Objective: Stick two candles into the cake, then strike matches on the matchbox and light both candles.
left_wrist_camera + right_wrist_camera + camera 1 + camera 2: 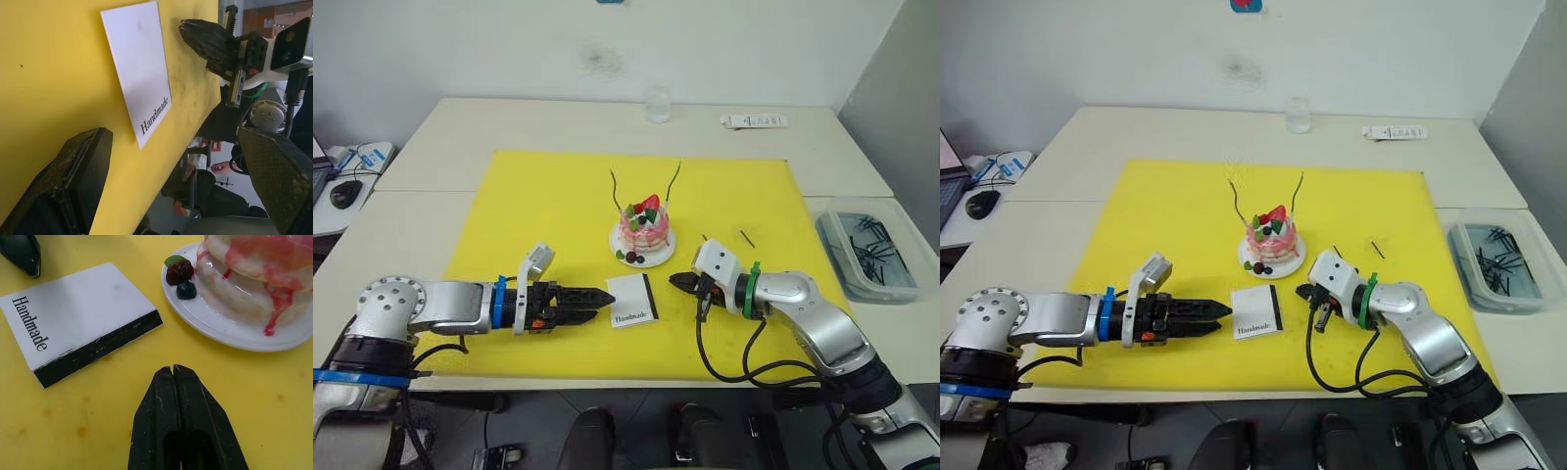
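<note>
The pink cake (643, 227) sits on its white plate (664, 245) mid-mat, with two thin wavy candles (616, 186) (674, 179) standing in it; I see no flame on them. Flat on the mat in front of it is the white matchbox (632, 299), black strip facing the right arm. My left gripper (605, 294) lies just left of the box, open, empty, its fingers (83, 161) wide apart. My right gripper (172, 369) is shut and empty, low over the mat just right of the box. Two short dark matches (745, 236) (705, 238) lie right of the cake.
The yellow mat (538, 206) covers the middle of the pale table. A clear glass (657, 103) and a white flat device (754, 120) stand at the far edge. A clear bin (867, 250) of dark sticks sits right; a mouse (345, 192) lies far left.
</note>
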Tool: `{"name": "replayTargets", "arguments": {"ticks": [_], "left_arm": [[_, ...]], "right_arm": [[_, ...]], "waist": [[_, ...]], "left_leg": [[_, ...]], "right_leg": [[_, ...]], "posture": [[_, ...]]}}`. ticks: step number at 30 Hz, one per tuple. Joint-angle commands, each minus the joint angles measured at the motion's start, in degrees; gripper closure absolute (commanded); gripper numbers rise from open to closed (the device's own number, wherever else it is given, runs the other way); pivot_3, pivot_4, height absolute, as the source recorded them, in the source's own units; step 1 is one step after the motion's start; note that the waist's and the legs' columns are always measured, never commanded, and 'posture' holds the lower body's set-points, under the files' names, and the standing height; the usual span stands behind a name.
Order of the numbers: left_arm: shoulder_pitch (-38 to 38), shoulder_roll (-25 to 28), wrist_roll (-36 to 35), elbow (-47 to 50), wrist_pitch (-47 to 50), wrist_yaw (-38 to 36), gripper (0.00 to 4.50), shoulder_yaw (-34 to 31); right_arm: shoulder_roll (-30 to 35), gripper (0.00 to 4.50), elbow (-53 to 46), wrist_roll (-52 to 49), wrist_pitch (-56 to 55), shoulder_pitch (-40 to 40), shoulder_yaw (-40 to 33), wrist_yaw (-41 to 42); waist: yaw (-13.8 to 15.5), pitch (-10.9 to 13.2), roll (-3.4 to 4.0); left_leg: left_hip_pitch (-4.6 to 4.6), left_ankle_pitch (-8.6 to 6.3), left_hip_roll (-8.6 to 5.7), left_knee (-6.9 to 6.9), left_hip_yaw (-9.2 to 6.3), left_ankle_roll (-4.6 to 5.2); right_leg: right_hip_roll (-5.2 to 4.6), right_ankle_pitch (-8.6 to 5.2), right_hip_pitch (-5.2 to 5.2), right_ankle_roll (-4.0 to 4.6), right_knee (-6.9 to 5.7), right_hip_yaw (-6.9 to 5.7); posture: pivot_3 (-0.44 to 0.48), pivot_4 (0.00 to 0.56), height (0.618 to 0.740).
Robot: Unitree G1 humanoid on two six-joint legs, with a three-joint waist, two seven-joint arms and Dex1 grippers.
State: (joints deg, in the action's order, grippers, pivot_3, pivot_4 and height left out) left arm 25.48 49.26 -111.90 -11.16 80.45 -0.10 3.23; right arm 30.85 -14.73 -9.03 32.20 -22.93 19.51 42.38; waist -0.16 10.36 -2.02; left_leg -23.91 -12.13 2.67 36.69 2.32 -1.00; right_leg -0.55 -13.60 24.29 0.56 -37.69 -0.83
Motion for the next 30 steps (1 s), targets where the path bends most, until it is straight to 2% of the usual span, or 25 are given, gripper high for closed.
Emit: {"name": "replayTargets", "arguments": {"ticks": [1, 7, 14, 26, 30], "left_arm": [[0.61, -3.26, -1.1, -1.26, -1.46, 4.62, 0.0, -1.02], [1.22, -9.04, -1.1, -1.76, -2.49, 9.23, 0.0, -3.68], [-1.4, -13.34, -1.1, 0.7, -2.66, 12.74, 0.0, -4.2], [-2.68, -16.92, -1.1, 2.16, -3.73, 15.96, 0.0, -5.78], [-3.54, -17.32, -1.1, 3.02, -4.0, 16.43, 0.0, -5.96]], "right_arm": [[-0.43, 4.47, -1.99, 0.56, 0.5, 0.53, 0.73, 0.26], [-0.63, 4.47, -2.87, 0.91, 2.36, 1.82, 1.88, 1.09], [-3.43, 4.47, -1.94, 1.45, 3.73, 0.8, 4.27, 1.27], [-8.08, 4.47, 0.24, 0.74, 5.27, -1.82, 5.14, 2.09], [-9.34, 4.47, 2.01, 1.98, 4.18, -2.96, 6.09, 1.86]], "waist": [[0.04, 0.0, 0.0], [0.42, -0.03, -0.02], [0.38, -0.11, -0.08], [0.41, -0.12, -0.09], [0.41, -0.12, -0.09]], "left_leg": [[0.01, 0.0, 0.0, 0.0, -0.01, 0.0], [0.07, 0.01, -0.18, 0.15, -0.06, -0.01], [0.08, 0.02, -0.48, 0.25, -0.01, -0.01], [0.08, 0.04, -0.87, 0.25, -0.21, 0.0], [0.07, 0.04, -0.92, 0.26, -0.19, 0.0]], "right_leg": [[0.0, 0.0, -0.01, 0.0, -0.02, -0.01], [-0.2, 0.0, -0.18, 0.0, -0.07, -0.09], [-0.52, 0.02, -0.24, -0.02, -0.05, 0.0], [-0.71, 0.06, -0.29, -0.14, -0.03, 0.04], [-0.72, 0.23, -0.31, -0.45, 0.01, 0.07]], "posture": [[0.0, 0.15, 0.74], [0.0, 0.15, 0.74], [0.0, 0.15, 0.74], [0.0, 0.15, 0.74], [0.0, 0.15, 0.74]]}}
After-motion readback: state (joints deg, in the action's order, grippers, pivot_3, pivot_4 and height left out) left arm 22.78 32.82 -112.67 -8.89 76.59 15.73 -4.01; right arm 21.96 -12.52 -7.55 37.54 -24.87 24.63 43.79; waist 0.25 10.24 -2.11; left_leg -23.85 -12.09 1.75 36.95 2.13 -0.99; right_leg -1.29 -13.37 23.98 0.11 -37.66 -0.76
